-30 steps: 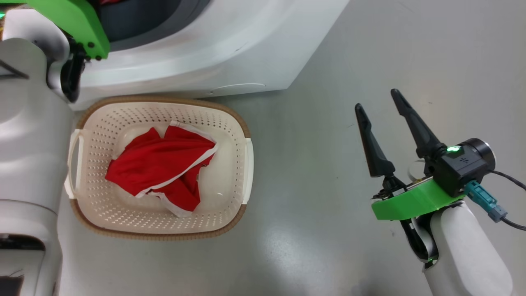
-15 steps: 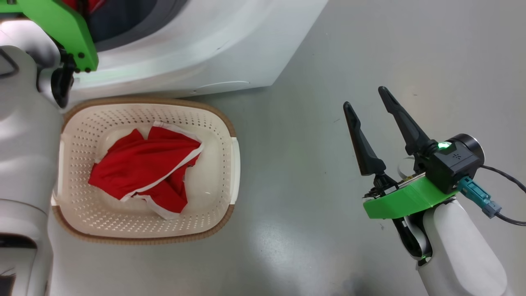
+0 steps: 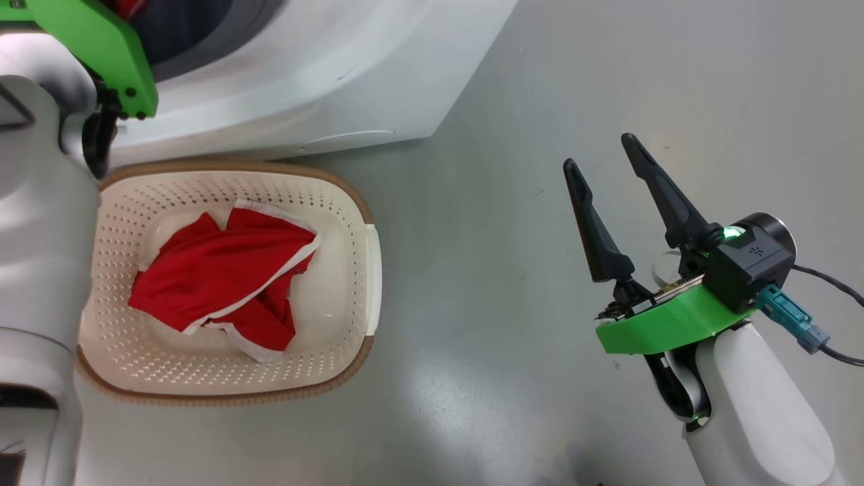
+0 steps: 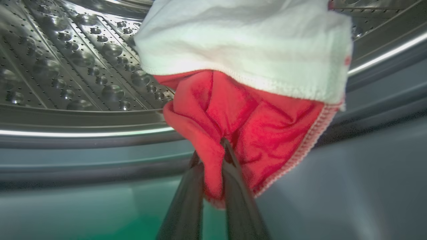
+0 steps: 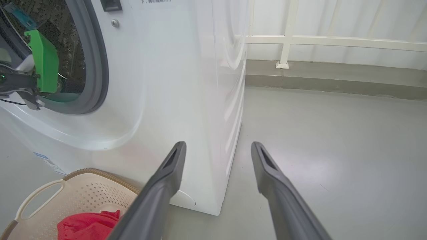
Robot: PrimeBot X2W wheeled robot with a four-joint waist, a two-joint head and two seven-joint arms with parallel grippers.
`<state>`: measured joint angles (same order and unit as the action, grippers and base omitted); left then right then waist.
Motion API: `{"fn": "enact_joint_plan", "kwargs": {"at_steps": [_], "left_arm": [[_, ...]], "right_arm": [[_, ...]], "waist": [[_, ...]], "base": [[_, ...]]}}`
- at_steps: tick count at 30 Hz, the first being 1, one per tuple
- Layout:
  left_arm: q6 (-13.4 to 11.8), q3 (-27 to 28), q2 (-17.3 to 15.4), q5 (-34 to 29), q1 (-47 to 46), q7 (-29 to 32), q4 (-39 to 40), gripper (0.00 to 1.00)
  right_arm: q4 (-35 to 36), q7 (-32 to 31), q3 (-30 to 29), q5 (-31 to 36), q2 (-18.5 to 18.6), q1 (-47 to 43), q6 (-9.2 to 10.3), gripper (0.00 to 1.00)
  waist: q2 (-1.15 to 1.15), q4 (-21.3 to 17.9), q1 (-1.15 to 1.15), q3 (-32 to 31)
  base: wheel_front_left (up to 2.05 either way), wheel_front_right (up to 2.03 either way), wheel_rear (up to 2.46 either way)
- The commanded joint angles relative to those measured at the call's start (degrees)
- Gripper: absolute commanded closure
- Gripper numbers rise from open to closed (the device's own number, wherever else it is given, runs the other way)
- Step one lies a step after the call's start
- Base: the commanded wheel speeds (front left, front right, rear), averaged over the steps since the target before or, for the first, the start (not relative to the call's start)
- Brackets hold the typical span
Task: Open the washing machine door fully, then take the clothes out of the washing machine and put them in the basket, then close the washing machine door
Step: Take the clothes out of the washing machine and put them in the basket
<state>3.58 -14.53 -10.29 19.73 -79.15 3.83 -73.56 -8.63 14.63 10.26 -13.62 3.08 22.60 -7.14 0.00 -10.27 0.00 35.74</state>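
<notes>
Pinching a fold of a red garment (image 4: pixel 267 126) inside the steel drum (image 4: pixel 66 60), the left gripper (image 4: pixel 211 160) is closed on it (a white cloth (image 4: pixel 247 43) drapes over its top). The right gripper (image 3: pixel 599 152) hangs wide open over the floor (image 3: pixel 472 270). Another red piece (image 3: pixel 216 277) lies in the basket (image 3: pixel 368 270), just beside the washing machine (image 3: pixel 324 81).

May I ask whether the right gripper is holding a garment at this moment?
No, the right gripper is open: its two dark fingers stand apart over the grey floor with nothing between them.
</notes>
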Motion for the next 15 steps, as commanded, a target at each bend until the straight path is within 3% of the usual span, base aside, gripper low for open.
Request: {"fn": "enact_joint_plan", "kwargs": {"at_steps": [1, 15], "left_arm": [[0.3, 0.12, -2.51, -0.17, -0.91, -1.21, 1.47, 1.0], [-0.59, -2.95, -2.69, -2.65, 2.04, -17.33, 4.49, 1.0]], "right_arm": [[1.45, 0.37, 1.25, -0.21, -0.2, -0.27, -0.35, 0.0], [1.21, 0.37, -0.01, 0.94, -0.2, -1.09, -0.35, 0.0]], "waist": [[0.0, 0.07, 0.0, 0.05], [0.0, 2.98, 0.0, -1.64]], "base": [[0.0, 0.0, 0.0], [0.0, 0.0, 0.0]]}}
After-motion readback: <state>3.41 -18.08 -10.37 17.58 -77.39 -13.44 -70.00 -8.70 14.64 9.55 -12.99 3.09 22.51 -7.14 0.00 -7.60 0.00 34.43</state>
